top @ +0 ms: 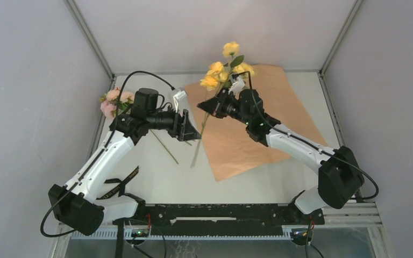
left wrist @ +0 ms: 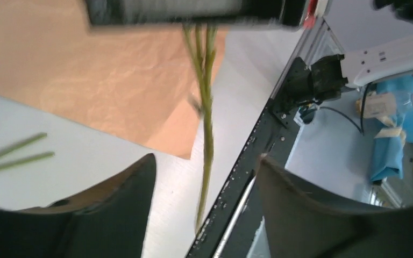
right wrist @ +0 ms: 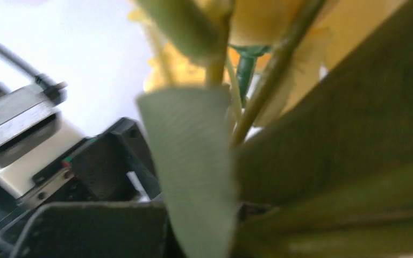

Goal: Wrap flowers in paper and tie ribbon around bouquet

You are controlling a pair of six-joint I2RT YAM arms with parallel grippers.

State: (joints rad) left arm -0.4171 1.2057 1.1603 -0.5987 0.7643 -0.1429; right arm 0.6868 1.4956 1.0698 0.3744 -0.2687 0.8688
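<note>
1. Yellow flowers [top: 223, 72] are held raised at the tan paper [top: 263, 145] edge, right gripper [top: 218, 103] clamped on their stalks; thin stalks could slip or swing.
2. Left gripper [top: 192, 130] jaws stand apart near the dangling stalks; closing could miss them.
3. No container in view; paper lies flat, wrapping nothing.

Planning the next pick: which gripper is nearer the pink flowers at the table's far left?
Left. The left gripper hangs open to the right of the pink flowers. The right gripper is farther right, above the paper, shut on the yellow flowers.
</note>
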